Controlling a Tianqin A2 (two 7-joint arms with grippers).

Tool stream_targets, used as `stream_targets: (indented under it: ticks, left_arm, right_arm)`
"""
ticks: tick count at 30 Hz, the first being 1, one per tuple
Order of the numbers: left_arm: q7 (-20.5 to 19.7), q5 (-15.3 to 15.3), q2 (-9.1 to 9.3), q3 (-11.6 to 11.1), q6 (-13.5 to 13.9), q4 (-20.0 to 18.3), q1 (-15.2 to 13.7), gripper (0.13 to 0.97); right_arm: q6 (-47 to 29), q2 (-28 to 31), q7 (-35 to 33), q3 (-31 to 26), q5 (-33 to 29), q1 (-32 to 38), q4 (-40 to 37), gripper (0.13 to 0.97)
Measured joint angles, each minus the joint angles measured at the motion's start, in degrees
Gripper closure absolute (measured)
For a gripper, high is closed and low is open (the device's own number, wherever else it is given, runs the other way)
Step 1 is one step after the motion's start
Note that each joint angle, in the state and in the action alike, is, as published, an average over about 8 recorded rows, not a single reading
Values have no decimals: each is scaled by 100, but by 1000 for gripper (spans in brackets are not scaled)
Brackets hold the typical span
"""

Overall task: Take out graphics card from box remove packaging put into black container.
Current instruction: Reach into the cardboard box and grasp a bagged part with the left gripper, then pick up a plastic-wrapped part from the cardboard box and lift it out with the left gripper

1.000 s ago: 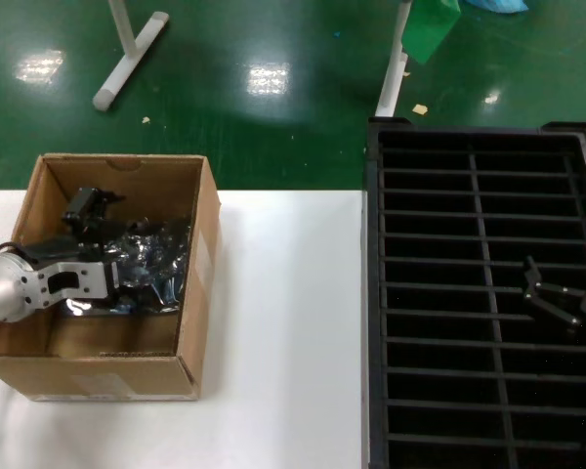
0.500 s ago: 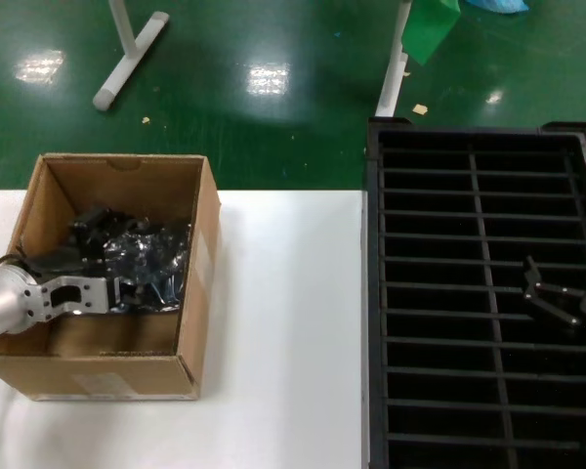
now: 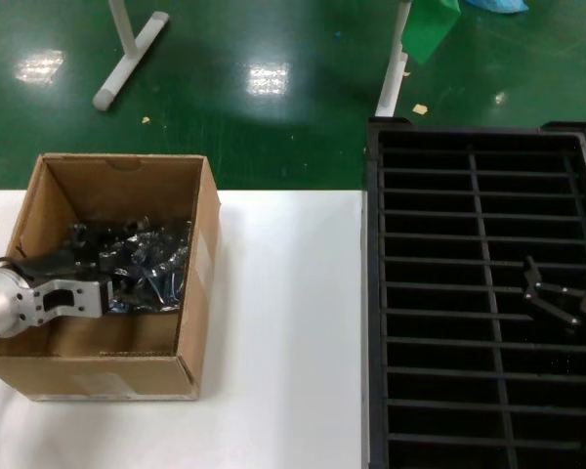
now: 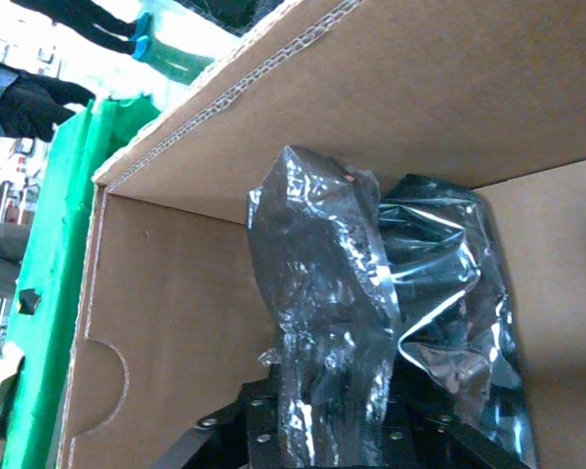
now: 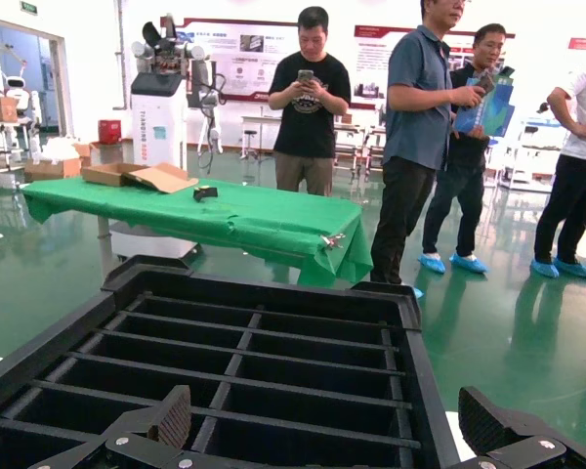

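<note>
The brown cardboard box (image 3: 107,376) stands open at the table's left. Inside lies the crinkled silver packaging (image 3: 146,264). My left gripper (image 3: 105,291) reaches into the box from the near left and is shut on the packaging. In the left wrist view the packaging (image 4: 322,293) rises between the black fingers (image 4: 259,430), against the box wall (image 4: 469,88). The graphics card itself does not show. My right gripper (image 3: 550,298) hovers open and empty over the black container (image 3: 371,293); its pads (image 5: 171,415) stand wide apart above the slots.
The black container's rim (image 5: 264,291) fills the right side of the white table (image 3: 283,322). Beyond it is green floor with white stand legs (image 3: 127,59). People stand by a green-covered table (image 5: 225,215) far behind.
My left gripper has sunk lower into the box and drawn back toward its near-left side, with the packaging in it. The right arm has not moved.
</note>
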Motion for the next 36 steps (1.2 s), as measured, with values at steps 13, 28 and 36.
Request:
stream_targets:
  ticks: [13,28,36]
  left_arm:
    - [-155,61,-123,67,22,-174,99,867]
    - [-87,-249,-317,-170,305,-428,160,955]
    - [-233,-580,-615,-428,735,-743,216,955]
  right_arm:
    - [0,0,0,0,0,0,0,129]
    - [0,0,0,0,0,0,0,129]
    - [0,0,0,0,0,0,0,129]
